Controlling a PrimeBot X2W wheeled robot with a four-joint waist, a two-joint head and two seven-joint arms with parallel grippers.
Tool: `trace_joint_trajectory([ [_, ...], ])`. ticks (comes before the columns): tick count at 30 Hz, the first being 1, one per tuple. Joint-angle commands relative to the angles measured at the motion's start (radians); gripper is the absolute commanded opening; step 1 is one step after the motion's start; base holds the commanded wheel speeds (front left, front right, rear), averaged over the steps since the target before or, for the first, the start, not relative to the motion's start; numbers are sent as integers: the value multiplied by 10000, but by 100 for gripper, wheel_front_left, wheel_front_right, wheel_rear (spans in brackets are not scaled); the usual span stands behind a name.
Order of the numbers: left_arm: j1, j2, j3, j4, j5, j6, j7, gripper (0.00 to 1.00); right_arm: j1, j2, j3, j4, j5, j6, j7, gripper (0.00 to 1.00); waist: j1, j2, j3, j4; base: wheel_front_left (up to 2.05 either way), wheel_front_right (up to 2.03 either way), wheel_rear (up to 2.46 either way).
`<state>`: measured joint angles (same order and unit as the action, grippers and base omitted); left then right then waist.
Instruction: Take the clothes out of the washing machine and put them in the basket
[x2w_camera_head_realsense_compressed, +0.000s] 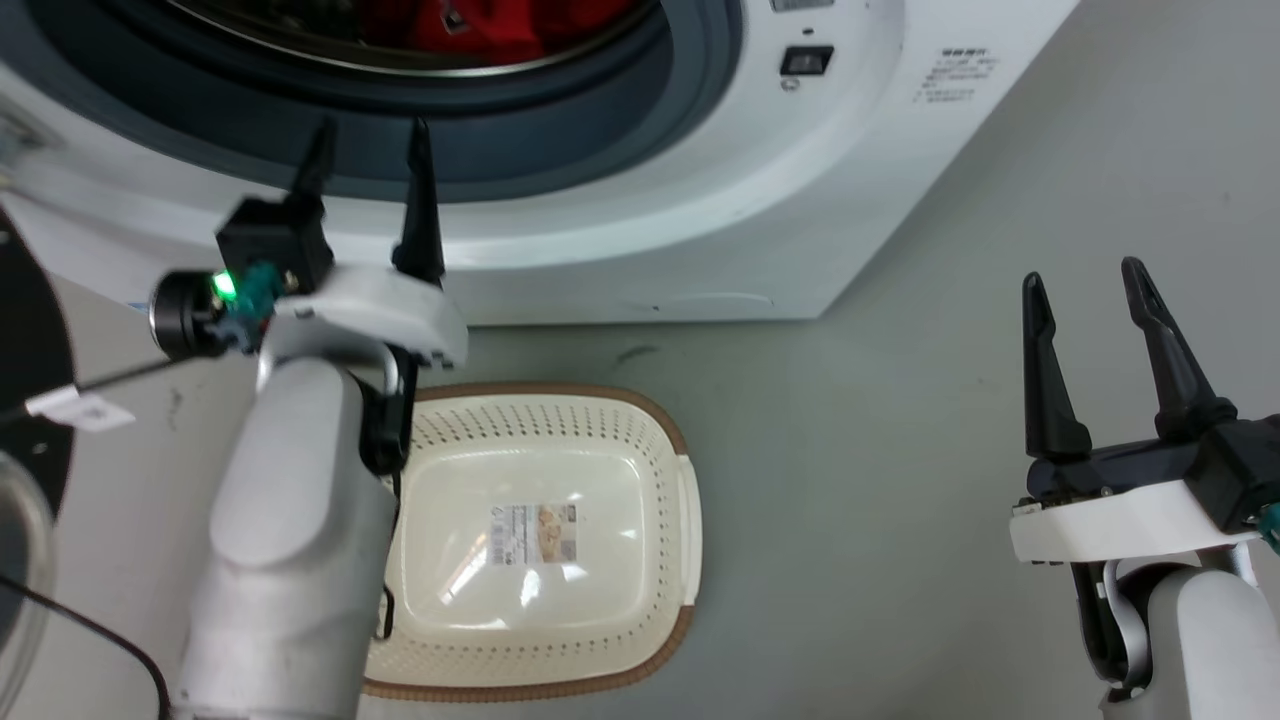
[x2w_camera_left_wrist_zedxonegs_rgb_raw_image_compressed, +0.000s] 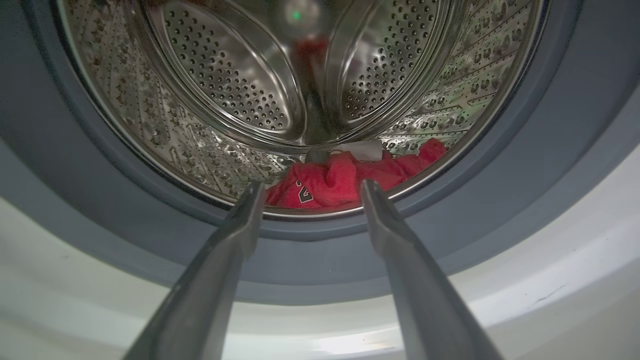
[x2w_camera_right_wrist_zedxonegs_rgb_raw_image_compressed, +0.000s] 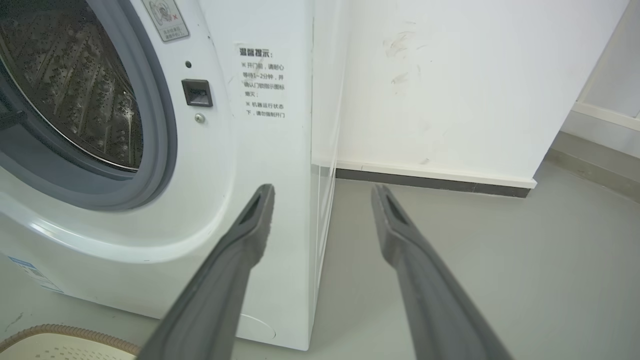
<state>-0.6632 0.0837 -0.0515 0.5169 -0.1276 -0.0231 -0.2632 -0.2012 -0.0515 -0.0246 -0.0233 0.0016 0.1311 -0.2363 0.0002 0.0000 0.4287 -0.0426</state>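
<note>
The left gripper (x2w_camera_head_realsense_compressed: 370, 130) has its two dark fingers (x2w_camera_left_wrist_zedxonegs_rgb_raw_image_compressed: 235, 240) spread wide with nothing between them. It is poised just outside the porthole of the washing machine (x2w_camera_head_realsense_compressed: 700, 210), tips over the grey door seal (x2w_camera_left_wrist_zedxonegs_rgb_raw_image_compressed: 320, 260) and aimed inward and slightly down. Straight along that line, in the left wrist view, the clothes (x2w_camera_left_wrist_zedxonegs_rgb_raw_image_compressed: 335, 180) lie as a crumpled red heap at the bottom front of the steel drum (x2w_camera_left_wrist_zedxonegs_rgb_raw_image_compressed: 225, 80), just behind its lip. The step in hand looks to be the reach in for the grasp. To do it well, the fingers should clear the seal and the drum lip before dipping, and stay spread until they straddle a raised fold near the heap's middle. They should then close on a thick bunch rather than a thin edge, since soft cloth is likely to slip, or to trail and catch on the lip as it is lifted out. The basket (x2w_camera_head_realsense_compressed: 640, 402) sits on the floor (x2w_camera_head_realsense_compressed: 850, 450) directly below the left arm, in front of the machine, with no garment in it, so the carry should be short: withdraw, lower, release. The right gripper (x2w_camera_head_realsense_compressed: 1080, 272), likewise spread and empty, hangs well off to the right, near the machine's corner, clear of the reach.
</note>
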Motion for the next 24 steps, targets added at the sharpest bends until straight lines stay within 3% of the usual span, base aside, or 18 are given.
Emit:
trace_joint_trajectory([
  [1,-620,116,97,345,9,-11,-23,100,-232,24,50,-45,64,-7,-66,100,-2,0,710,-452,0,0,0],
  [12,-4022,737,201,3111,-5,-100,269,100,-752,25,570,73,450,-7,-225,100,-2,0,1805,-1047,0,0,0],
  [24,-6859,1636,17,5620,-22,-375,2379,100,-1133,27,1475,366,1124,-7,-303,100,-2,0,2517,-2041,0,0,0],
])
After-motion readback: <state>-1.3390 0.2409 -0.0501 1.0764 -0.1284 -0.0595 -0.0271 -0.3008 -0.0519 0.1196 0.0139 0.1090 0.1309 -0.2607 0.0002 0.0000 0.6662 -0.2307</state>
